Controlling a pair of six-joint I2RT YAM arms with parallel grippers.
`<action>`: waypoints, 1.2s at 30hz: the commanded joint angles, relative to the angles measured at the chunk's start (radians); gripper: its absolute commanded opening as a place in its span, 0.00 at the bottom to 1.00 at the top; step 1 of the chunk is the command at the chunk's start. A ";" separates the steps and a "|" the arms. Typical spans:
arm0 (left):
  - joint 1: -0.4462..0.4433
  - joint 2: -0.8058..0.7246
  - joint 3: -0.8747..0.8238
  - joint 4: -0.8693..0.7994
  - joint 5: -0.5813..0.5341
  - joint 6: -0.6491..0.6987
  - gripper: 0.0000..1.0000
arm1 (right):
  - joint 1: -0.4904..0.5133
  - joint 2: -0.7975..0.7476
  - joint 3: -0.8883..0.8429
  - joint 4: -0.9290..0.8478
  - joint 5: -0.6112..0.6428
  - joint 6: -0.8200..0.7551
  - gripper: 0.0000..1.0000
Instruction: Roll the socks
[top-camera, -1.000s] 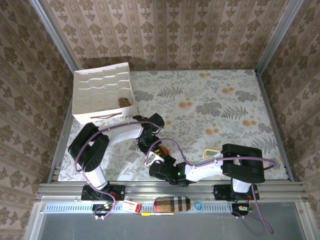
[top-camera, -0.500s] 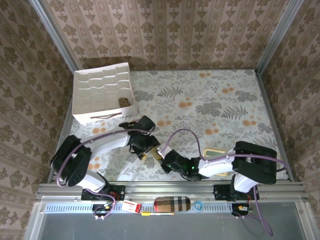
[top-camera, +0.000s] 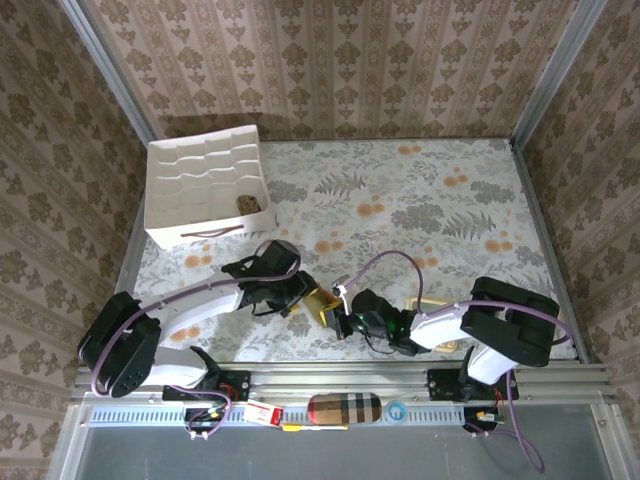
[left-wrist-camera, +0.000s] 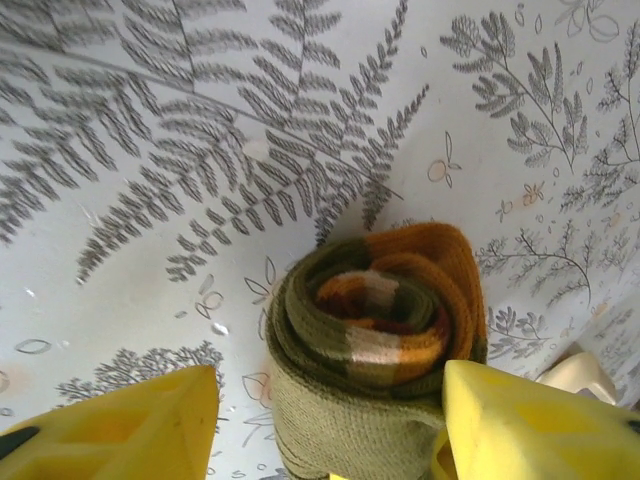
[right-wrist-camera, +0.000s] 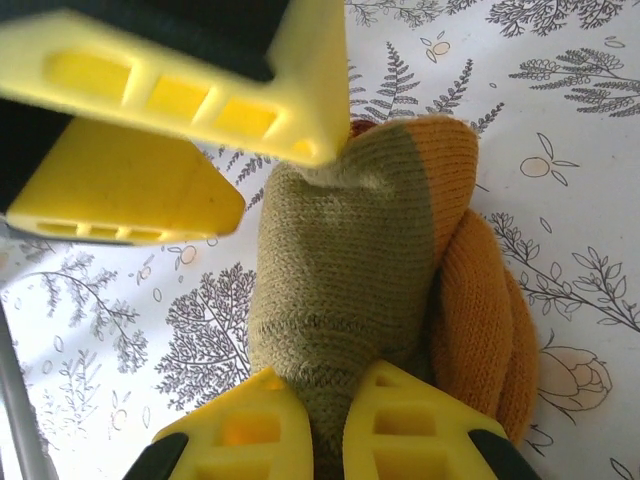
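- The olive sock (left-wrist-camera: 375, 330) is wound into a tight coil, with orange and cream stripes spiralling at its core. It sits near the front middle of the bench (top-camera: 440, 200), between the two arms.
- The right fingers (right-wrist-camera: 420, 425) are closed on the olive fabric and pinch the sock's outer layer in the narrow gap between them. The orange toe bulges just beside them.
- The left fingers (left-wrist-camera: 530, 420) stand spread and straddle the coil. One touches its side and the other is apart from it, so they grip nothing.
- Risk: a single pinch holds the coil together. If the right fingers let go before the cuff is folded over, the springy knit would likely unwind. If the left ones close off-centre, they could squash it.
- Risk: the two pairs of fingers crowd each other, with one left tip touching the sock near the right pair. An inward move could knock them together or drag the fabric.
- The left arm bows out from its base toward the centre with its wrist angled down. The right arm lies low, its forearm stretched leftward along the front edge.
- Well apart, at the far left, a white divided box (top-camera: 205, 190) holds a brown bundle (top-camera: 250, 203) in one compartment. I cannot tell what the bundle is.
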 joint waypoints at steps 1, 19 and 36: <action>-0.022 0.011 -0.018 0.060 0.004 -0.018 0.58 | -0.037 0.121 -0.090 -0.323 -0.070 0.063 0.00; -0.072 0.243 0.045 -0.087 -0.051 0.051 0.25 | -0.138 0.246 -0.131 -0.243 -0.137 0.165 0.00; -0.067 0.345 0.230 -0.563 -0.111 -0.022 0.00 | 0.027 -0.450 -0.055 -0.503 0.293 -0.218 0.55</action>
